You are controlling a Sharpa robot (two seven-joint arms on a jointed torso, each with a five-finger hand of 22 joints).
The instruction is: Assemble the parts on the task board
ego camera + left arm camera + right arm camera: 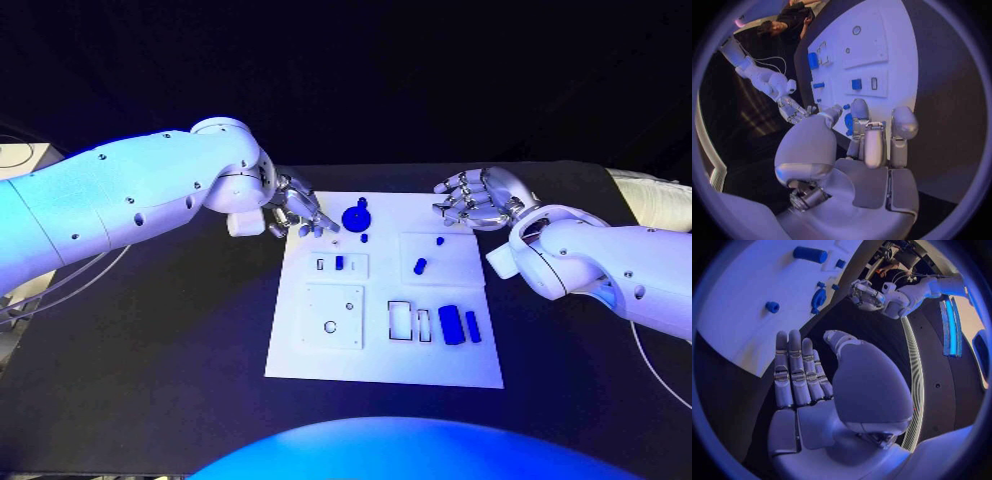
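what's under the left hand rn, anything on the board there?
The left hand hovers over the task board's far left corner, holding nothing. A round blue part lies just beside its fingertips. The board surface directly beneath the fingers is in view, bare except for a small dark spot.

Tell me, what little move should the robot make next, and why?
Probably the left hand should reach to the round blue part beside its fingers. Both it and the right hand hold nothing, and blue parts lie loose on the task board.
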